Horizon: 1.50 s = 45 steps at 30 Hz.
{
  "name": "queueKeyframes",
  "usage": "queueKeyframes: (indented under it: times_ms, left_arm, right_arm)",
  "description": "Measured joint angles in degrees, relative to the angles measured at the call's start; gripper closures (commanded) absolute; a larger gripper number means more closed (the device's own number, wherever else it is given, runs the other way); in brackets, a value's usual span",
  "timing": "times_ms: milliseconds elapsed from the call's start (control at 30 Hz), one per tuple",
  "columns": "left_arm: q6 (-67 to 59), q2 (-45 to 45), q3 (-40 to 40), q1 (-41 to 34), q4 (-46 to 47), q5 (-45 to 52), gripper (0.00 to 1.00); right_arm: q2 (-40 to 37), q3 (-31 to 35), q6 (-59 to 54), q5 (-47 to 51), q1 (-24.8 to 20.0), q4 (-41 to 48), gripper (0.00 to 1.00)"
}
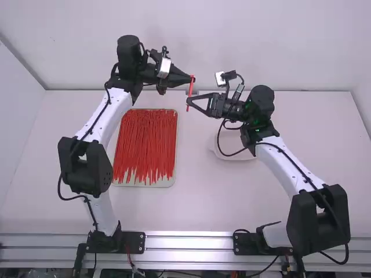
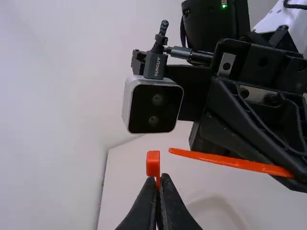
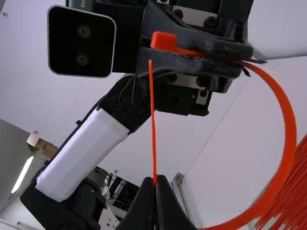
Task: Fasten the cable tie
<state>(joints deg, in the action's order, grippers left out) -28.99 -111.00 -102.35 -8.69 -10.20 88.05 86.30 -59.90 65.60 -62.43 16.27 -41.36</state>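
White table (image 1: pixel 203 191): flat beige tray (image 1: pixel 145 184) of loose red ties (image 1: pixel 148 145) at 9 o'clock of centre. Both grippers are up off the surface near the 12 o'clock edge, well apart from the tray. Left gripper (image 2: pixel 157 179) jaws pinch the red plastic cable tie (image 2: pixel 153 163) just under its square head. Right gripper (image 3: pixel 154 181) jaws pinch the thin tail. Strap is bowed into a loop, with the tail tip near the head, not through it.

Crowded up high, open table (image 1: pixel 203 197) in front.
Left claw (image 1: pixel 191 77) and right claw (image 1: pixel 188 105) nearly touch tips, a cable tie (image 1: pixel 189 91) strung between; a tray (image 1: pixel 145 184) fills the left middle, a white dish (image 1: pixel 223 155) lies under the right arm.
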Motion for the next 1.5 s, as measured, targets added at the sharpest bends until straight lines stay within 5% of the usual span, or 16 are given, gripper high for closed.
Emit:
queueKeyframes:
  times_ms: [1500]
  left_arm:
    - [2.2,0.0,0.0,-1.1,-1.0,-1.3,0.98]
  right_arm:
    - [0.0,0.0,0.1,1.8,-1.1,-0.5,1.00]
